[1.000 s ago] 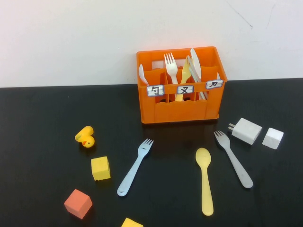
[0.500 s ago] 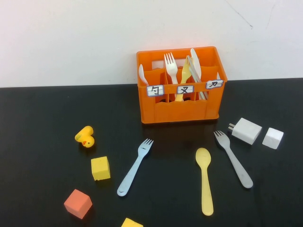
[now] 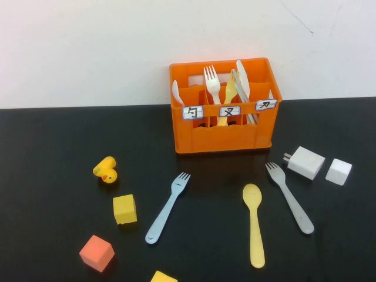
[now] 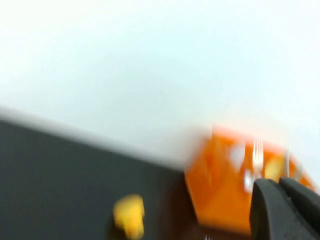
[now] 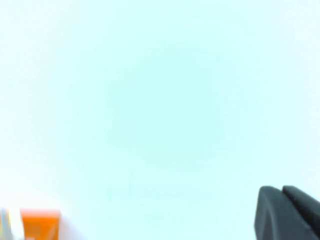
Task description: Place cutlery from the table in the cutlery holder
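Left pincer (image 4: 286, 210): we see only its dark fingertips at the edge of the left wrist view, apparently pressed together and holding nothing; it is raised, outside the high view.

Right pincer (image 5: 287, 212): likewise only dark tips, seemingly closed and empty, facing the pale wall; well apart from all cutlery.

Cutlery holder (image 3: 223, 138): ahead of the left pincer and below it, at the table's far edge; its labelled front faces us, presumably so that pieces can be sorted by compartment. White cutlery (image 3: 211, 79) and one yellow piece stand upright in it.

Light blue fork (image 3: 167, 208): flat on the table (image 3: 47, 235), near side of the holder, tines towards it.

Yellow spoon (image 3: 254, 226): flat, between the two forks, touching neither.

Grey fork (image 3: 289, 197): flat, nearest the white charger (image 3: 305, 162) and white block (image 3: 339, 171).

Distractors: duck (image 3: 106, 170), yellow cube (image 3: 124, 209), orange cube (image 3: 96, 252), all beside the blue fork.

Progress: we judge that no piece is yet lifted; the wide spacing should leave room for each grasp.
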### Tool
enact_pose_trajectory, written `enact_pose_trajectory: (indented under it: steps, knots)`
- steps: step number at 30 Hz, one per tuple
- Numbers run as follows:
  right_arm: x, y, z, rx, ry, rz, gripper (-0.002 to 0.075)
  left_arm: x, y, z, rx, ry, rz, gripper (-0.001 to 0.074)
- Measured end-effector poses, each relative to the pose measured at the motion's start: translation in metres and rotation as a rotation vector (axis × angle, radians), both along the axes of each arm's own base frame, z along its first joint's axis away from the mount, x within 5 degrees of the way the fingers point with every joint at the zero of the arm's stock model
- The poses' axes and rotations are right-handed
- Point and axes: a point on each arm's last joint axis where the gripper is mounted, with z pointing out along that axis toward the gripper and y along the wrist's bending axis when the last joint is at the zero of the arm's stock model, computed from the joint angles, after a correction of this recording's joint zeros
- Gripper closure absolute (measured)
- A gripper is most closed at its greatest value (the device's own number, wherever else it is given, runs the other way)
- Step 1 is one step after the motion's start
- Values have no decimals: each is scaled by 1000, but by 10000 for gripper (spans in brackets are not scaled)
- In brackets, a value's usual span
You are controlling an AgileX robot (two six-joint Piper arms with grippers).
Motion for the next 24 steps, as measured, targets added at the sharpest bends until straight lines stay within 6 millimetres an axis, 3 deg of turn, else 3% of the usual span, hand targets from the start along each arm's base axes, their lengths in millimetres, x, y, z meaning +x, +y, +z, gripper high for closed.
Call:
enact_pose_trajectory:
  steps: [6, 10, 17, 20, 24]
  knots:
    - [11, -2, -25, 31, 400, -19, 728, 47, -21, -20, -71, 366, -189, 736]
    - [24, 7, -39, 7, 605, 86, 728, 79, -39, -28, -102, 537, -380, 736]
    - [38, 25, -43, -150, 660, 304, 728, 150, -56, -32, -198, 656, -530, 736]
    - [41, 28, -46, -166, 678, 351, 728, 178, -65, -33, -184, 689, -546, 736]
    - [47, 31, -49, -165, 723, 380, 728, 207, -92, -40, -63, 766, -572, 736]
